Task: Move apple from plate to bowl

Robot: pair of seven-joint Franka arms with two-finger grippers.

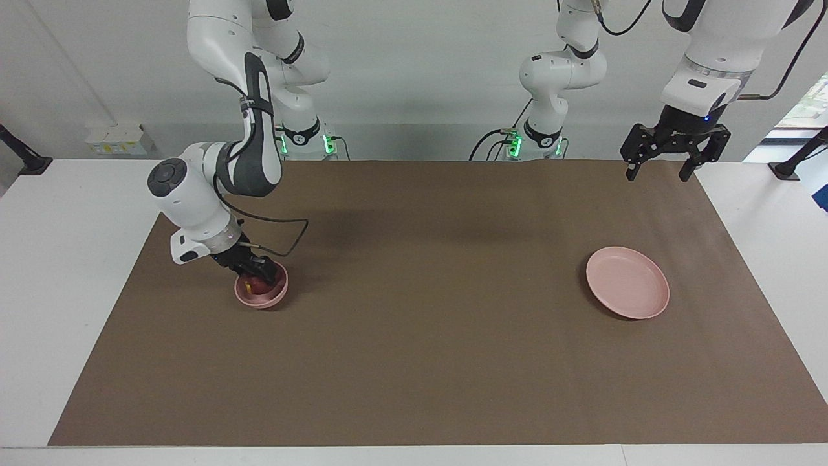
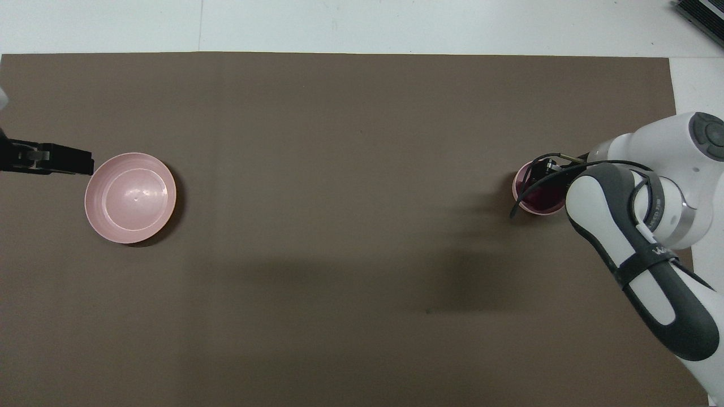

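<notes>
The small round dark red apple [image 1: 254,283] sits in the little deep pink bowl [image 1: 261,299] at the facing view's lower left, the right end effector [image 1: 253,268] over it, grip unclear, the left end effector [image 1: 658,169] spread wide, upper right.

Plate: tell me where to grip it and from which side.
Pinch the plate's low raised rim, coming down from above with one finger inside and one outside. It lies flat and bare on the mat, too wide to span. The left tool, over the mat's edge, is open and nearest.
</notes>
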